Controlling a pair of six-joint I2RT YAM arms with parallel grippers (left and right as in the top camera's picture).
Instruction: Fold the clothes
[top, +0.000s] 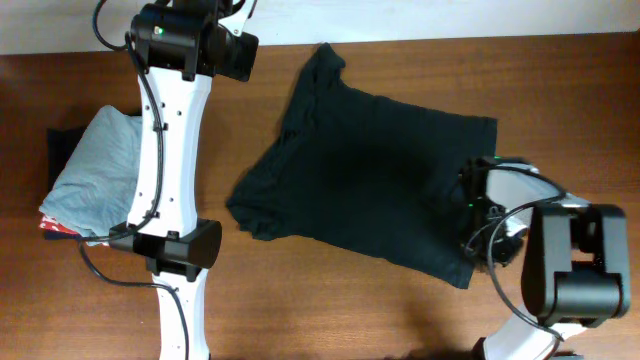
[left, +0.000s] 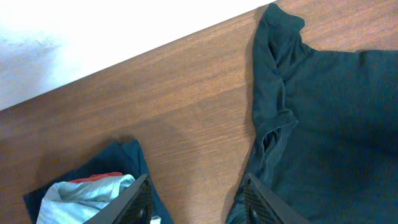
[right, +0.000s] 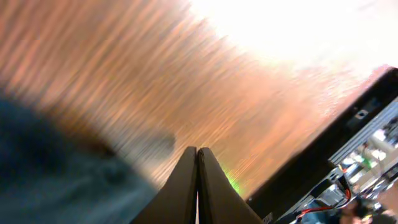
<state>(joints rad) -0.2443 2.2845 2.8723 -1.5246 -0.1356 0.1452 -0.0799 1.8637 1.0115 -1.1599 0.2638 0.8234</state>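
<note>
Desk (top: 330, 310) of brown wood is carrying everything. Black T-shirt (top: 370, 170) is lying spread out on the middle of it, mostly flat. Its sleeves are pointing to the left side and its hem is reaching toward the right arm. One sleeve is lying near the far edge of the desk, and the other is bunching a little toward the near side.

At the left, well apart from the T-shirt, a light grey-blue garment (top: 100, 170) is sitting on top of a pile, with an orange-red piece (top: 50, 228) and a navy piece (top: 65, 145) showing under it.

Left pincer (left: 198, 180) is hanging above bare wood between the pile and the T-shirt, its fingers standing partly apart and holding nothing. Right pincer (right: 198, 152) is at the hem end of the T-shirt, with its fingers pressing together. The right wrist view is blurring, so I cannot tell if cloth is between them.
</note>
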